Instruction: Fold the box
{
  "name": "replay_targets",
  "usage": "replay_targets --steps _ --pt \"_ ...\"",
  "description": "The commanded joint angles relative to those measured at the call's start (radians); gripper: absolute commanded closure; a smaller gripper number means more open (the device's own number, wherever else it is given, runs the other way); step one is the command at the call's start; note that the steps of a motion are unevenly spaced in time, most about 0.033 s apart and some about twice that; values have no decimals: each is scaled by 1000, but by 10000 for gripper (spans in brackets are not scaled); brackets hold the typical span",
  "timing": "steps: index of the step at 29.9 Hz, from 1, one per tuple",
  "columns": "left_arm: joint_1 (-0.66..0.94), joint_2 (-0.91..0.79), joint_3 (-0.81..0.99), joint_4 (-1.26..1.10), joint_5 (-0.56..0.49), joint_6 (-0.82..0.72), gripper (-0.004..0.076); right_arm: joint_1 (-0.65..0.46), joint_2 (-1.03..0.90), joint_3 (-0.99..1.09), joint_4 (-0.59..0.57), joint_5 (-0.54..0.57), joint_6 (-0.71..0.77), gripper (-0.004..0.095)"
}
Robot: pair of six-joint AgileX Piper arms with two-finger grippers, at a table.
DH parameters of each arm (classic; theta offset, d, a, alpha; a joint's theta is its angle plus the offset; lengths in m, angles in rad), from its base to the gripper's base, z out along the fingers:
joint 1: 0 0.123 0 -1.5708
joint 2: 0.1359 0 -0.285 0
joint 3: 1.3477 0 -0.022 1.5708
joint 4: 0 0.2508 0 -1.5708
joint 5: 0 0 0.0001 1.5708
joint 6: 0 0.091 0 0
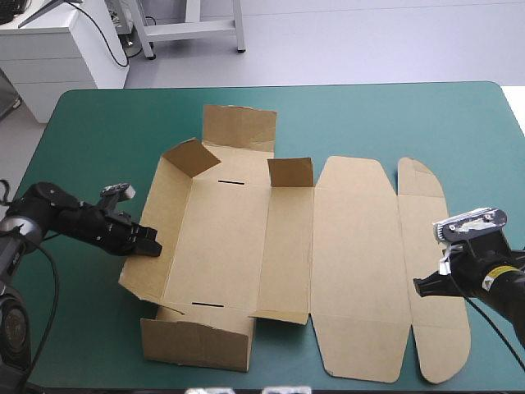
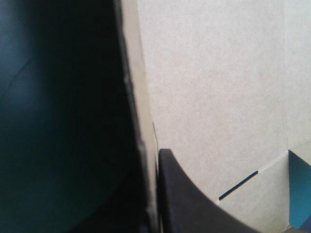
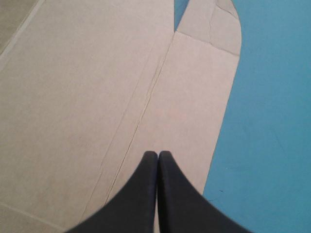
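Note:
The brown box [image 1: 246,238] lies as a cut sheet in the middle of the teal-green table [image 1: 98,139]. Its left wall [image 1: 143,246] is tilted up, and my left gripper [image 1: 152,245] is shut on that wall's edge. In the left wrist view the board [image 2: 218,97] runs between the two black fingers [image 2: 194,208], which are all but closed on it. My right gripper [image 1: 424,286] is shut and hovers over the narrow outer lid flap [image 1: 435,271] at the sheet's right side. In the right wrist view its tips [image 3: 158,154] meet above flat board [image 3: 87,97], with nothing held.
A far flap [image 1: 238,127] and a near flap [image 1: 197,343] stand partly raised, and two small corner flaps [image 1: 290,172] are upright. The lid panel [image 1: 353,263] lies flat. Bare teal-green cover [image 3: 272,121] lies right of the sheet and along the far edge.

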Motion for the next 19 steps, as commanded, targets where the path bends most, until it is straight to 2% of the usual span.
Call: replay_targets --steps 1,4,11,19 --pt "-127 -32 -161 79 93 -87 731 -6 -5 -26 -13 -56 -8 924" --pt "-227 -32 -314 167 35 -115 731 -6 -5 -26 -13 -57 -8 924" --pt "-395 -32 -567 292 -130 -28 731 -6 -5 -26 -13 -60 -5 924" --pt "-579 -32 -611 499 -294 78 731 -6 -11 -48 -17 -120 -5 924"
